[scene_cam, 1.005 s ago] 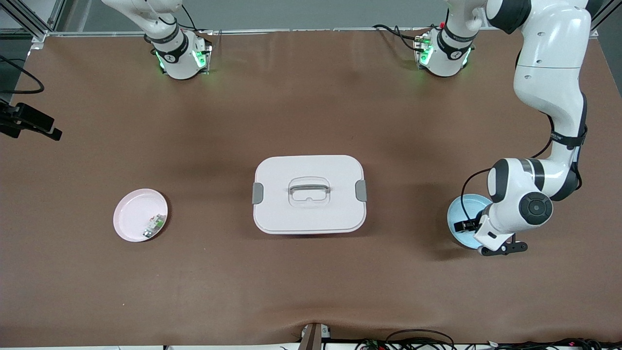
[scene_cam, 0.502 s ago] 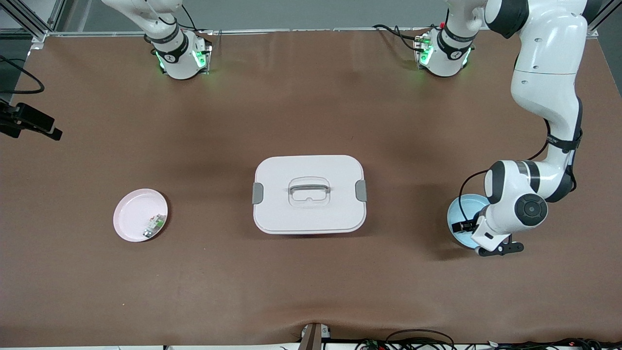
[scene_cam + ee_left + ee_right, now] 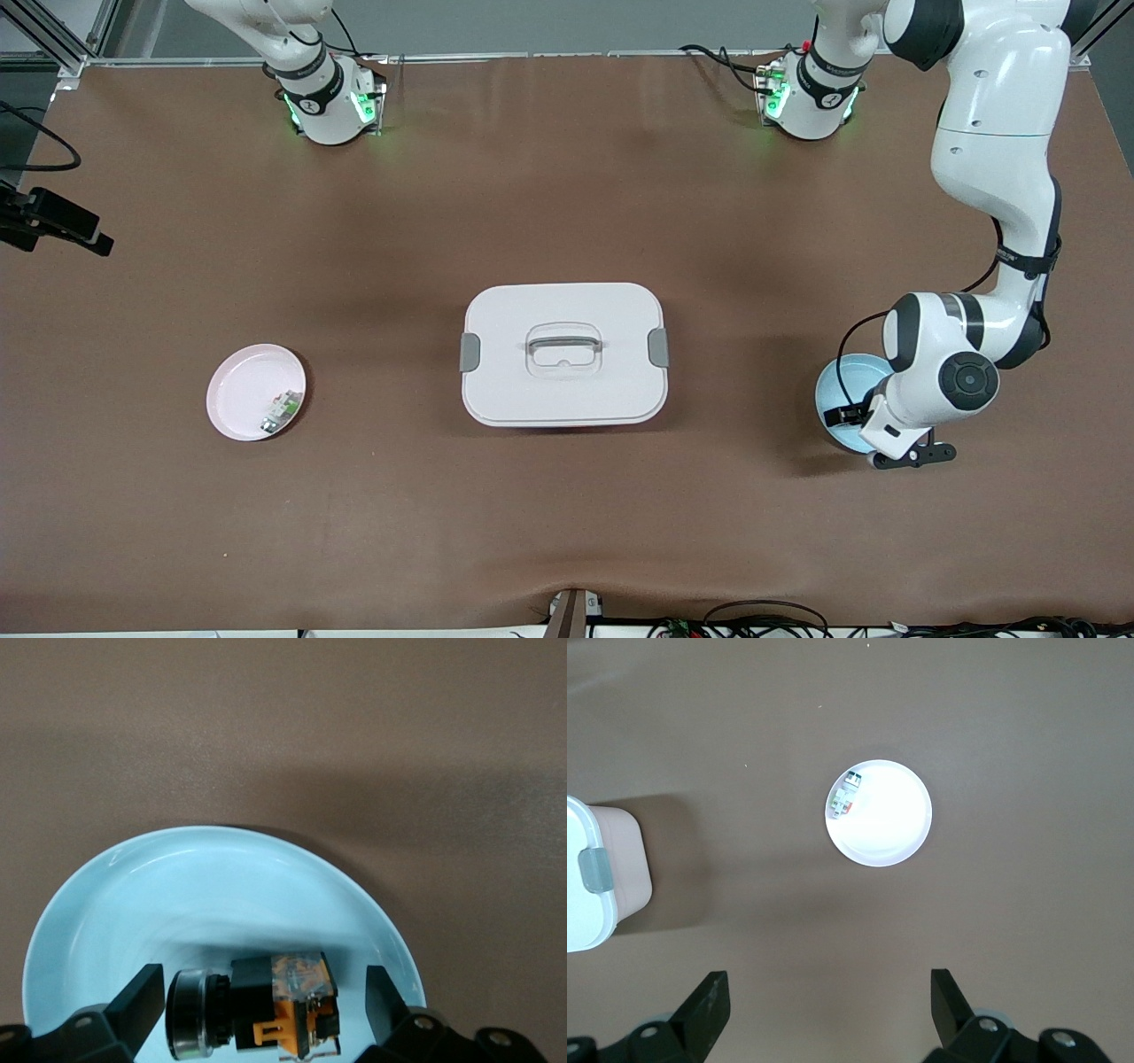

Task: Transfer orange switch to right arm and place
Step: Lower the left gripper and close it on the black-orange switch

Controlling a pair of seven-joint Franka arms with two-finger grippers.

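Lying in the blue plate [image 3: 97, 904], the black-and-orange switch [image 3: 266, 1005] sits between the left gripper's [image 3: 266, 1010] open fingers.

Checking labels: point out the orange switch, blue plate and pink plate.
orange switch [image 3: 282, 1001], left wrist view, its orange and black body.
blue plate [image 3: 133, 895], left wrist view, bare inner wall.
pink plate [image 3: 237, 390], front view, bare middle.

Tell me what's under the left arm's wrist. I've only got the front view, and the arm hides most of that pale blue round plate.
Observer: A small black block-shaped orange switch lies in the pale blue round plate.
Operator: Is the left tool on it?
Observer: No. The left tool is open, one finger on either side of the switch, neither touching it.
Operator: And the right tool?
Observer: The right tool waits open, high over the brown table, holding nothing.
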